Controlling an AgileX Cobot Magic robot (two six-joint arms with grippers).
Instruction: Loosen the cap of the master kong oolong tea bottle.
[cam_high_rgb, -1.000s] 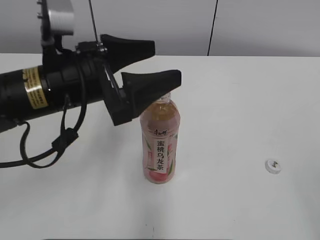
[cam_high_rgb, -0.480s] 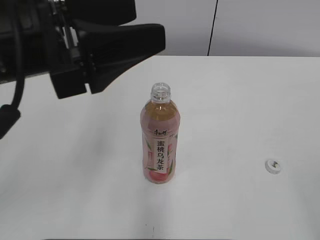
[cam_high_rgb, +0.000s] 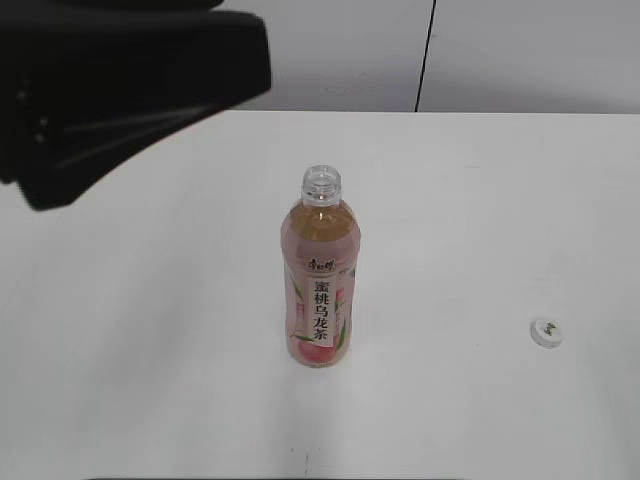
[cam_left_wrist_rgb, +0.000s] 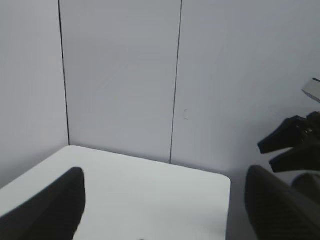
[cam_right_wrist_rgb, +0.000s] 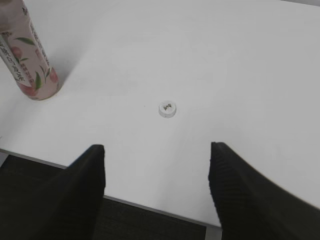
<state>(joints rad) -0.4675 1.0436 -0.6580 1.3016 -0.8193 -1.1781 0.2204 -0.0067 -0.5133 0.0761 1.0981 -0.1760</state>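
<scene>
The left gripper (cam_left_wrist_rgb: 165, 210) is raised high, its two dark fingers (cam_left_wrist_rgb: 50, 210) spread wide with nothing between them; it looms large and blurred at the exterior view's upper left. The right gripper (cam_right_wrist_rgb: 157, 185) is held well above the table near its edge, fingers (cam_right_wrist_rgb: 250, 185) parted and empty

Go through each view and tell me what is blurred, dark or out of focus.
Exterior view: the left gripper is a dark, blurred mass at upper left; the master kong oolong tea bottle and the cap are sharp. Left wrist view: its fingers are soft black shapes against an evenly lit wall. Right wrist view: the fingers are dark and blurred, the table bright.
</scene>
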